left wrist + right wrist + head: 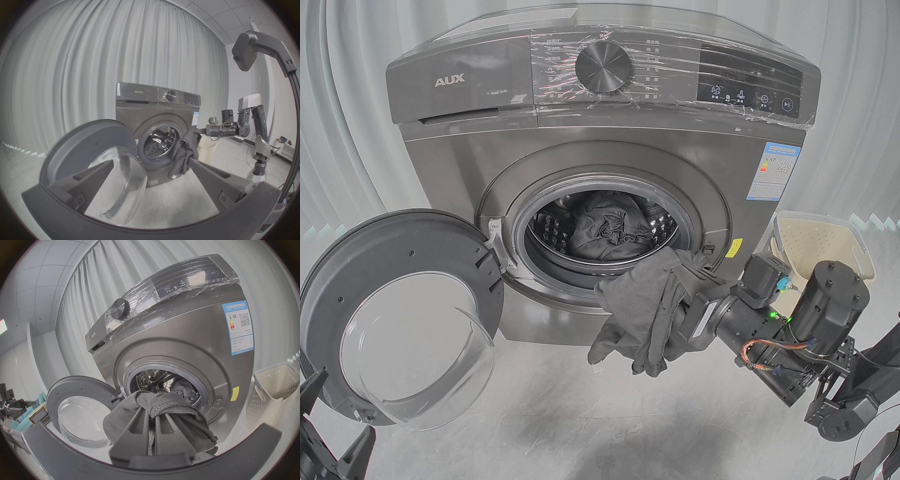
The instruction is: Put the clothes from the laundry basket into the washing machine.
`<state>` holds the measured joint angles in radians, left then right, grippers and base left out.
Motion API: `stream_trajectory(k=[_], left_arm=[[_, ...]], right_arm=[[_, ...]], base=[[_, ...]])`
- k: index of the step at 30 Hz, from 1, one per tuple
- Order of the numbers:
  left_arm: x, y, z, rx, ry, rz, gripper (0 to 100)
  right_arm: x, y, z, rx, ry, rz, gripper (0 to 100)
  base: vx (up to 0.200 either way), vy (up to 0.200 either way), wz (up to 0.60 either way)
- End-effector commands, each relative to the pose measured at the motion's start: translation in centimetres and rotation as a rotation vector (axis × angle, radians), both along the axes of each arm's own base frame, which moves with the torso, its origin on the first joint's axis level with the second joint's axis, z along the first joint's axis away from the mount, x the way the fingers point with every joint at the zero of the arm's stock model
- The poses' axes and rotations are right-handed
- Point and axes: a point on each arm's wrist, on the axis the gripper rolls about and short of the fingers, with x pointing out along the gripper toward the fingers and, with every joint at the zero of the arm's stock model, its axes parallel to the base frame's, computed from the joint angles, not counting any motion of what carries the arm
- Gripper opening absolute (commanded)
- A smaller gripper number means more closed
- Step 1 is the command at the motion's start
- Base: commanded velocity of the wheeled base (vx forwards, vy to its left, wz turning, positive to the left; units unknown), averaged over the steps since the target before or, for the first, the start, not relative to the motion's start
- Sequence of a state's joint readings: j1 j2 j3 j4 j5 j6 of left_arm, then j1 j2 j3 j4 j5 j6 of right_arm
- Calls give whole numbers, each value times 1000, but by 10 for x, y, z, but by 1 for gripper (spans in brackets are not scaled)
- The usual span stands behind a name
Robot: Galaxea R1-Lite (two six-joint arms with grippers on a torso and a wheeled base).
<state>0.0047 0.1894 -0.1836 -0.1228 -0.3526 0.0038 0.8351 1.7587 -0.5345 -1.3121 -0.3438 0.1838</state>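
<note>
The grey washing machine (462, 156) stands with its round door (381, 244) swung open to the left. Dark clothes (606, 228) lie inside the drum. My right gripper (682, 292) is shut on a dark grey garment (640, 306), held just in front of the lower right rim of the drum opening, with most of the cloth hanging down outside. In the right wrist view the garment (131, 415) drapes over the shut fingers (168, 433). My left gripper (150, 162) is open and holds nothing, low at the left near the door. The cream laundry basket (831, 240) stands right of the machine.
Bare grey floor (562, 406) stretches in front of the machine. White curtains (337, 125) hang behind and beside it. The open door's glass bowl (425, 350) juts out toward the left arm.
</note>
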Motion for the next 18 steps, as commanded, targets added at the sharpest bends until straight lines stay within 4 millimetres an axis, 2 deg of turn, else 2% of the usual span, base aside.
stream_trajectory(k=[1,7,18], left_arm=[[57,-3,7,54,206,-154,100],[89,-9,5,95,300,-274,100],[143,-35,-5,126,395,-434,100]], right_arm=[[10,21,-1,33,-23,28,0],[12,26,0,39,-28,37,0],[14,29,-4,31,-21,42,0]], base=[[0,0,0],[0,0,0],[0,0,0]])
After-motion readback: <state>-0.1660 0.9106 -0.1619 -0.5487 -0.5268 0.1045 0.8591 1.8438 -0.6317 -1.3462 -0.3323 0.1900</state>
